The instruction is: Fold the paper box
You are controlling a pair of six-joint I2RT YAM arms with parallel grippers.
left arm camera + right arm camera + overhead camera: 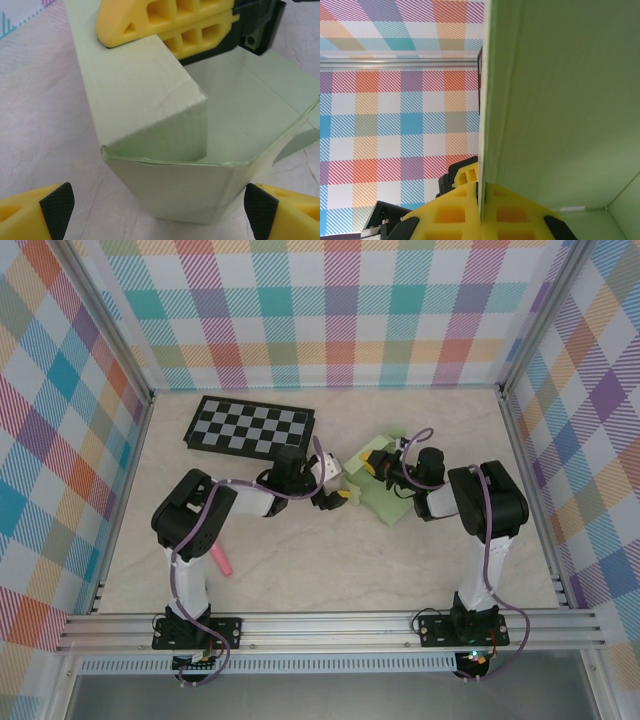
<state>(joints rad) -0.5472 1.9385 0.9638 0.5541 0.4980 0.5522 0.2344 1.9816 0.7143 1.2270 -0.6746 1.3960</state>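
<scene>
**Paper box** [388, 502], partly erected, stands right of centre on the table [300, 570]. The right gripper [481, 205] is closed, pinching the top edge of 1 upright wall. The left gripper [157, 205] gapes wide, its 2 pads flanking the box's near corner without gripping it. The thin card is probably light, springy and easily creased. It is best held at panel edges beside the scored folds.

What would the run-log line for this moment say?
left gripper: open, at paper box corner | right gripper: shut on its raised panel | fold: unfinished
</scene>
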